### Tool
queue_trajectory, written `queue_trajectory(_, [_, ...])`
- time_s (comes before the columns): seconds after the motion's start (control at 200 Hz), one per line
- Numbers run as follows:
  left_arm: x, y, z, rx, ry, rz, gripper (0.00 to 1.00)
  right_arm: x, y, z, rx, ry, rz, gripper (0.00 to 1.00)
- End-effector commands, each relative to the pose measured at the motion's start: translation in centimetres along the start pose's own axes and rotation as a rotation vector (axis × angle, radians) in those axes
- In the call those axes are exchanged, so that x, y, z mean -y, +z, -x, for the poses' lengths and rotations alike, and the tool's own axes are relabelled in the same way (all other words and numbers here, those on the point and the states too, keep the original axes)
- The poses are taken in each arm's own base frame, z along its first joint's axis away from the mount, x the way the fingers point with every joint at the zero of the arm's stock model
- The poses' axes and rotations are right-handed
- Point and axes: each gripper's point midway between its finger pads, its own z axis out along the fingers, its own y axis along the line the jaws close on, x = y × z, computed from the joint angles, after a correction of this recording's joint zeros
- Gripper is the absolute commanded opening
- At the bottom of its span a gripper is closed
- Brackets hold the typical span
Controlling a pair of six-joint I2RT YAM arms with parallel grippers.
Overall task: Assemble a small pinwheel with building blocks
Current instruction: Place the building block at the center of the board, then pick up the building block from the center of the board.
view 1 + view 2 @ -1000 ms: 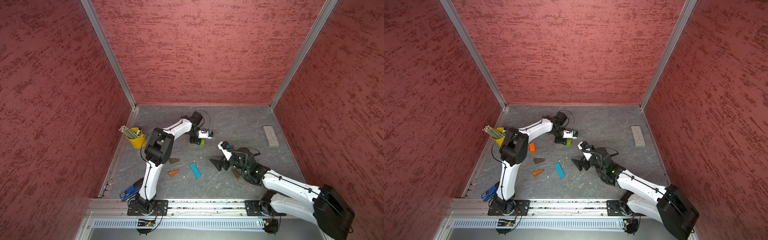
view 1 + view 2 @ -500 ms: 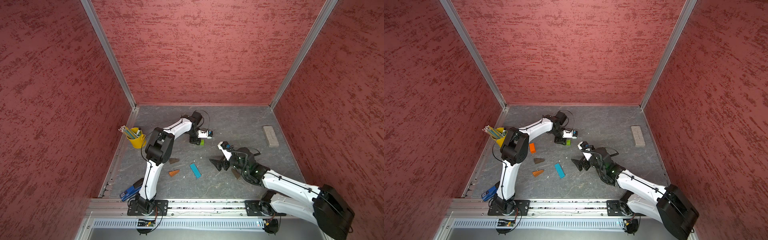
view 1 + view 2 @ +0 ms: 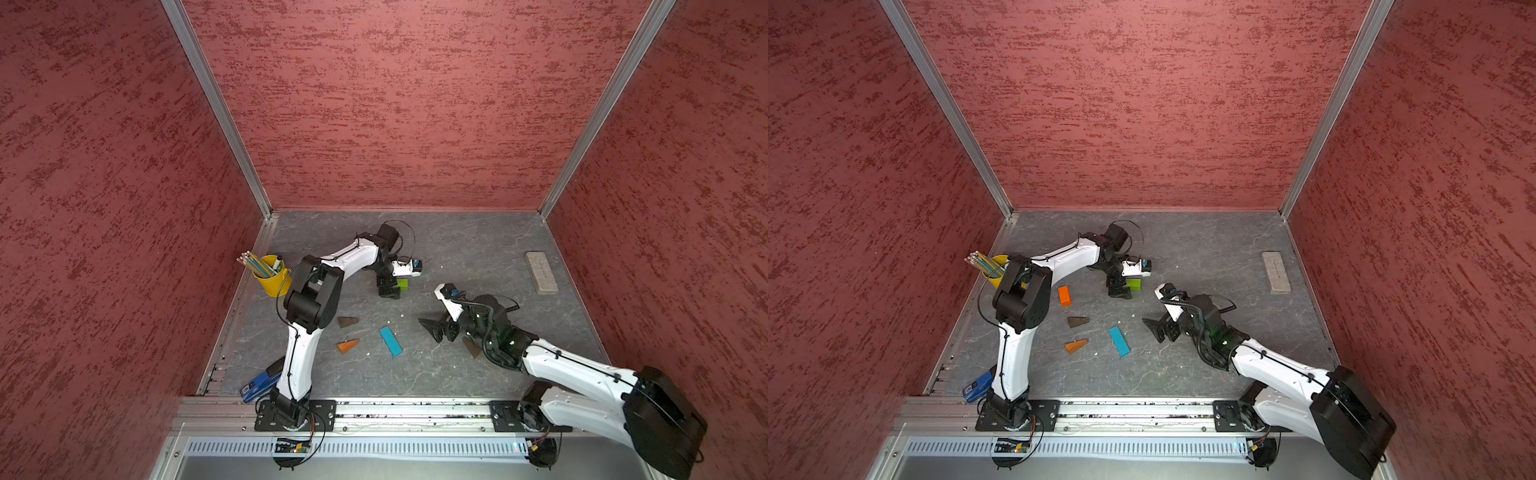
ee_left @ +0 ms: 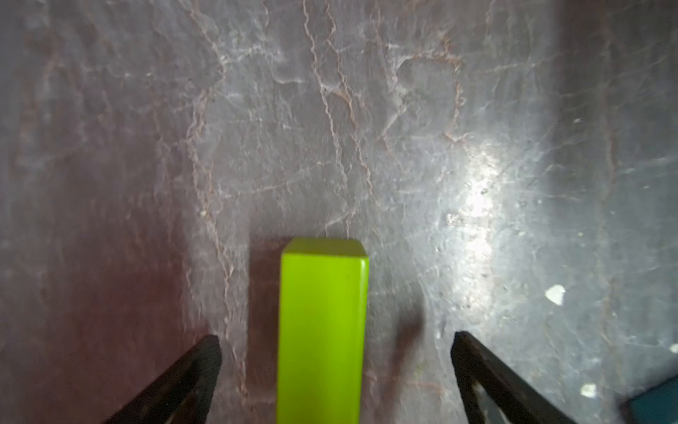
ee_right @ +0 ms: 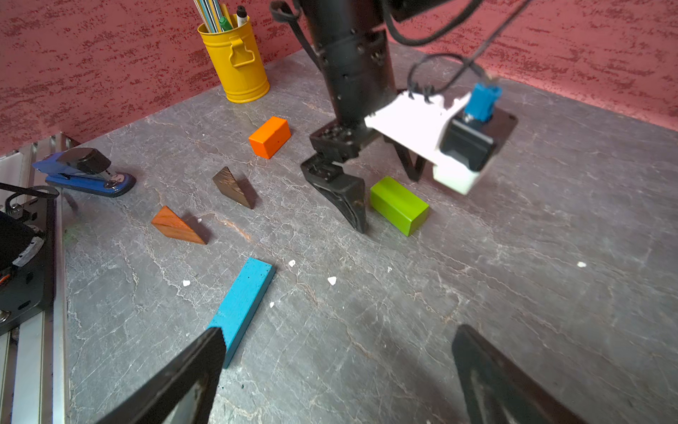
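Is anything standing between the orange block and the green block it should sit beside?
Yes: the left gripper straddles the green block, jaws open, and one of its black fingers stands on the side facing the orange block. Apart from that finger, only bare table shows between them.

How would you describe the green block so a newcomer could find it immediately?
Start at the grey marbled table and find the left gripper. Between its open jaws lies the lime-green block, the only green piece; the orange block and blue bar lie apart from it.
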Motion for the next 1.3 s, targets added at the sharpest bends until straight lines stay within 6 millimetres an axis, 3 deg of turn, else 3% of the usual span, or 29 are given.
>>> queue_trajectory(0.0, [-0.9,-5.1,1.8,0.134,-0.057,0.112,1.00,0.2,0.3,0.4,0.011,0.001,-0.018,0.99])
queue_trajectory(0.08, [-0.4,-7.4,1.2,0.174,-0.115,0.193,1.00,0.3,0.4,1.0,0.029,-0.005,-0.022,0.99])
queue_trajectory(0.19, [-1.8,-12.3,0.0,0.263,-0.313,0.414,1.00,0.1,0.6,1.4,0.047,-0.017,-0.009,0.99])
queue_trajectory(0.276, [-2.7,-15.7,-2.6,0.319,-0.566,0.549,1.00,-0.2,1.0,1.2,0.038,-0.022,0.013,0.99])
queue_trajectory(0.346, [-2.6,-16.7,-5.5,0.315,-0.786,0.582,1.00,-0.3,1.2,1.3,0.040,-0.021,0.019,0.99])
queue_trajectory(0.511, [-1.1,-14.8,-11.3,0.205,-1.164,0.501,1.00,-0.6,1.4,1.9,0.063,-0.018,0.031,0.99])
queue_trajectory(0.611, [0.0,-14.1,-14.9,0.088,-1.361,0.548,1.00,-0.8,1.5,2.4,0.071,-0.019,0.036,0.99])
queue_trajectory(0.751, [2.5,-13.3,-18.3,-0.145,-1.545,0.591,0.89,-1.1,1.5,2.6,0.079,-0.021,0.044,0.99])
queue_trajectory(0.907, [4.5,-11.5,-19.7,-0.274,-1.644,0.571,0.74,-1.2,1.3,2.6,0.082,-0.017,0.048,0.99])
queue_trajectory(1.052, [4.2,-10.2,-19.8,-0.273,-1.673,0.557,0.63,-1.3,1.1,2.5,0.082,-0.015,0.051,0.99])
queue_trajectory(1.293, [2.9,-9.2,-19.1,-0.193,-1.683,0.541,0.62,-1.3,0.9,2.4,0.080,-0.013,0.043,0.99])
